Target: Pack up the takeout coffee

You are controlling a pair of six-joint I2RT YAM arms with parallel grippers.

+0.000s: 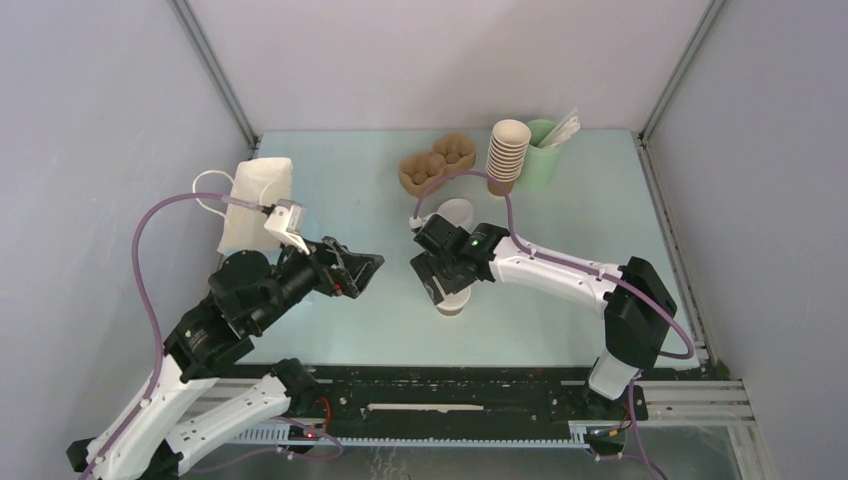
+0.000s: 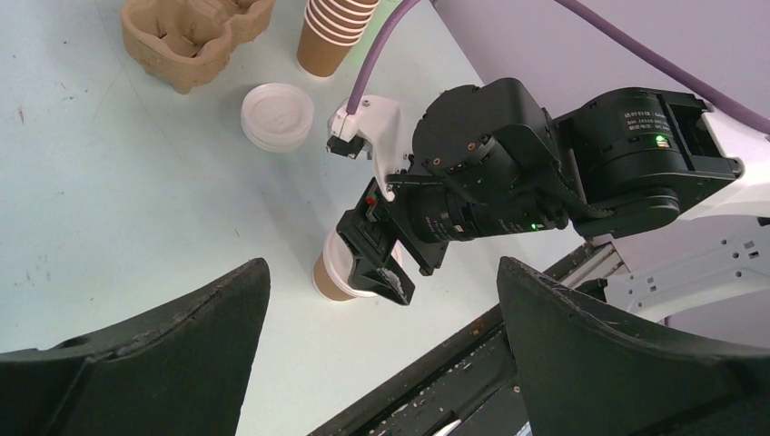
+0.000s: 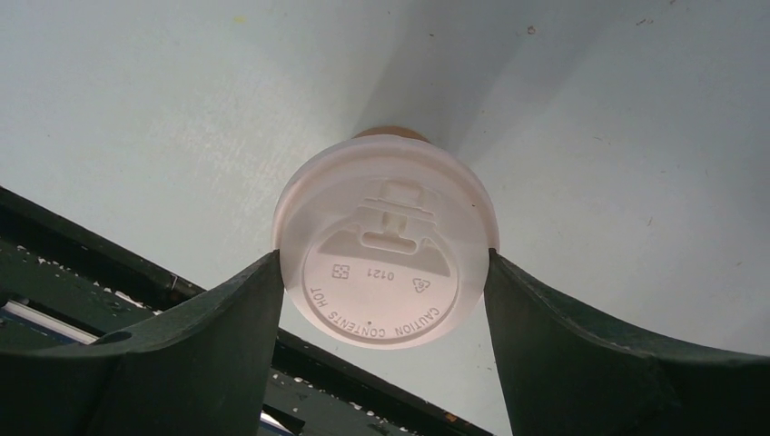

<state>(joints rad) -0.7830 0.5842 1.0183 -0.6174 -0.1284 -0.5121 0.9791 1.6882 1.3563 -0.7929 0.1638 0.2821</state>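
Observation:
The takeout coffee [image 1: 452, 303] is a small brown paper cup with a round white lid [image 3: 386, 241], standing on the pale table near the front edge. My right gripper [image 3: 381, 263] reaches down over it, and its fingers [image 3: 245, 309] touch the lid's rim on both sides. The left wrist view shows the cup [image 2: 327, 280] under the right gripper [image 2: 377, 263]. My left gripper [image 1: 365, 270] is open and empty, held above the table just left of the cup, its fingers [image 2: 200, 327] wide apart.
A brown cardboard cup carrier [image 1: 437, 160], a tall stack of lidless cups [image 1: 507, 150] and a pale green cup of sticks [image 1: 543, 150] stand at the back. A stack of spare lids [image 1: 455, 212] lies behind the right gripper. A white paper bag [image 1: 257, 200] lies at left.

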